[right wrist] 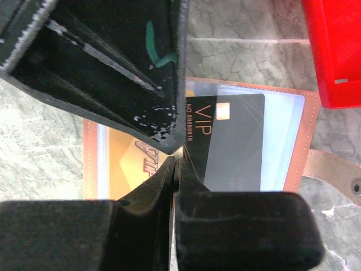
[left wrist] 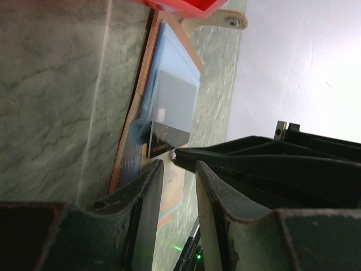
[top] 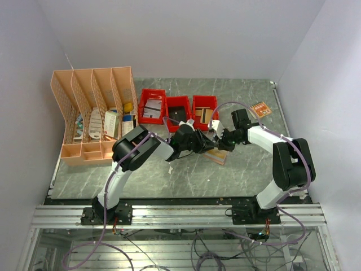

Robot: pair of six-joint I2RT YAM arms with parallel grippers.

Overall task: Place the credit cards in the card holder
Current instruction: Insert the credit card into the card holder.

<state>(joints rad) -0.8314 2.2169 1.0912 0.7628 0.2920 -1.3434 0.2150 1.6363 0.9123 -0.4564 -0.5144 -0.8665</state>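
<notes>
The card holder [top: 218,157] lies open on the table; it is tan with pale blue pockets [right wrist: 307,141]. A gold card [right wrist: 124,164] sits in its left panel. A black VIP card [right wrist: 234,144] lies on its right panel over a light blue layer that may be a card or a pocket. It also shows in the left wrist view [left wrist: 172,107]. My right gripper [right wrist: 177,161] is shut and empty, its tips at the black card's left edge. My left gripper [left wrist: 179,166] is open just above the holder, facing the right gripper [top: 221,142]. An orange notebook [top: 260,109] lies at the back right.
Three red bins [top: 177,107] stand just behind the card holder, one edge close by [right wrist: 335,51]. A peach desk organizer [top: 93,113] stands at the back left. The holder's snap tab [right wrist: 338,172] sticks out toward the bins.
</notes>
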